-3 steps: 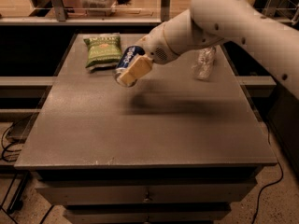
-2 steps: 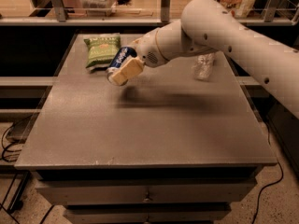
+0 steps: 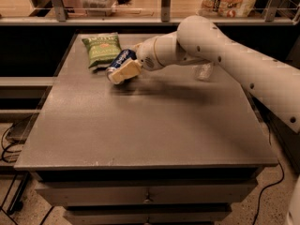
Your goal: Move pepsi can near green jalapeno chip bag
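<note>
The green jalapeno chip bag point(image 3: 102, 50) lies flat at the far left of the grey table point(image 3: 150, 125). My gripper point(image 3: 123, 68) is opening around the pepsi can point(image 3: 118, 61), a dark blue can tilted on its side. The can is right beside the bag's lower right corner. My pale arm reaches in from the right and hides part of the can.
A clear plastic bottle point(image 3: 204, 71) lies on the table at the far right, behind my arm. A shelf rail point(image 3: 150, 20) with bins and packets runs behind the table. Cables lie on the floor at left.
My gripper has carried the pepsi can to the left and a little lower, closer to the chip bag. The bag has turned slightly; the bottle has not moved.
</note>
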`<state>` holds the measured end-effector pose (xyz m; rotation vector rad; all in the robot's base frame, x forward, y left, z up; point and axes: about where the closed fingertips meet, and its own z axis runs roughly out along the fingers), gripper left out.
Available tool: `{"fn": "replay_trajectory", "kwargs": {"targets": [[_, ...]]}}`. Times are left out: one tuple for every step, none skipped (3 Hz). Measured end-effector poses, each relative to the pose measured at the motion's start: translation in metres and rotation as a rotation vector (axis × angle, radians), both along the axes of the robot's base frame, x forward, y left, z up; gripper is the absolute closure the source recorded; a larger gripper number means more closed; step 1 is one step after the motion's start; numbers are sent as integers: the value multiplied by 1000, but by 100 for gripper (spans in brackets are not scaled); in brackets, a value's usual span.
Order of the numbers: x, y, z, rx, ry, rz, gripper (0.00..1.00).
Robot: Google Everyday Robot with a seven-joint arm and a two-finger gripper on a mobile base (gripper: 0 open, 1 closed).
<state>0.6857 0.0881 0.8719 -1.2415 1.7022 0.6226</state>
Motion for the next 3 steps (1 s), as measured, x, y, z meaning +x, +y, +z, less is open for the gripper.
{"fn": "replay_trajectory", "kwargs": {"targets": [[16, -2, -5, 24, -7, -33, 13], [21, 4, 0, 80, -8, -19, 0], [21, 4, 0, 80, -8, -19, 0]]}}
